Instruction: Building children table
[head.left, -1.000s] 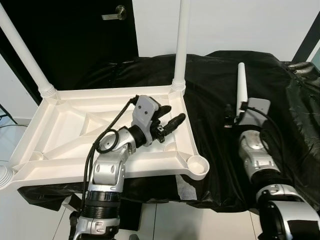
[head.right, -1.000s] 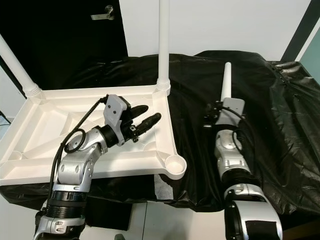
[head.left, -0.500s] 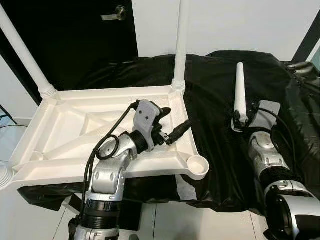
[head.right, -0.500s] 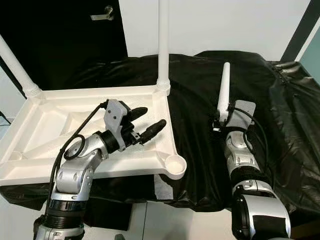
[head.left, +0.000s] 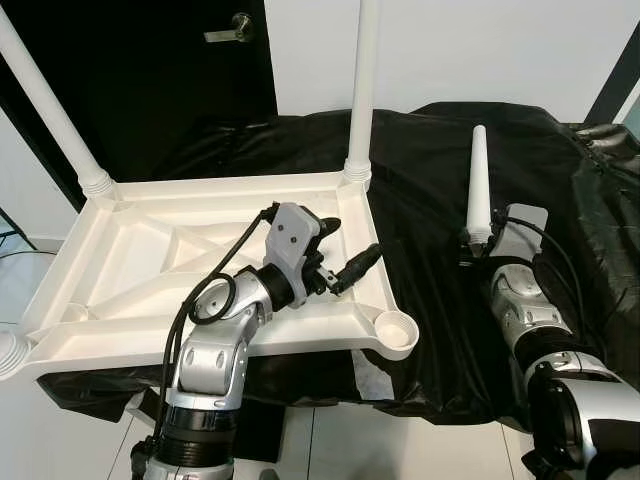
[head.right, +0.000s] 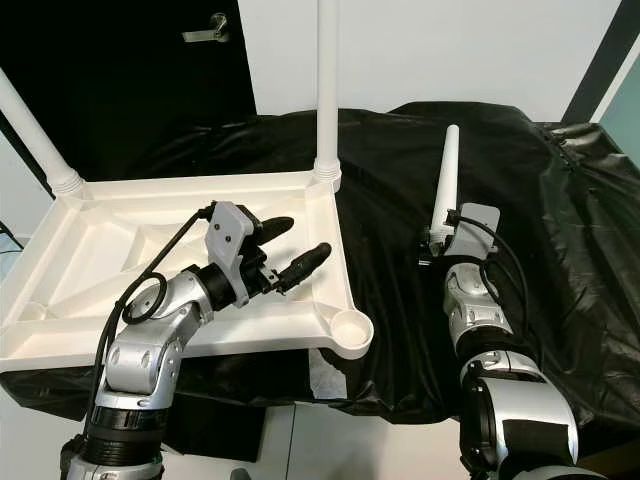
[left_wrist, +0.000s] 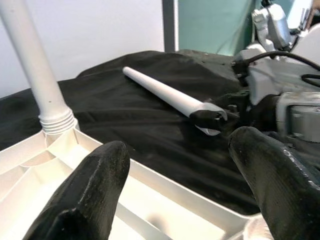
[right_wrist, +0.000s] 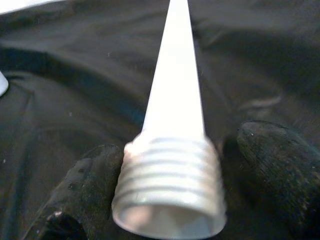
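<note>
the right gripper (right_wrist: 165, 200) stood open around a loose leg's threaded end; the left gripper (head.left: 345, 255) hung released above the tabletop (head.left: 130, 250).

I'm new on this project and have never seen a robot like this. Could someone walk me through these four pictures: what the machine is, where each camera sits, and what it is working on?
It is a humanoid robot with two silver arms, each ending in two black fingers. The two wide pictures come from cameras in its head, looking down. The other two come from cameras on its wrists, looking along the fingers.

In front of it lies an upside-down white children's table on a surface draped in black sheet. Two screwed-in legs stand at its far corners; the near right corner socket is open.

The left gripper hovers open over the table's right edge. The right gripper is open around the threaded end of a loose white leg, its tip pointing away from the robot.
</note>
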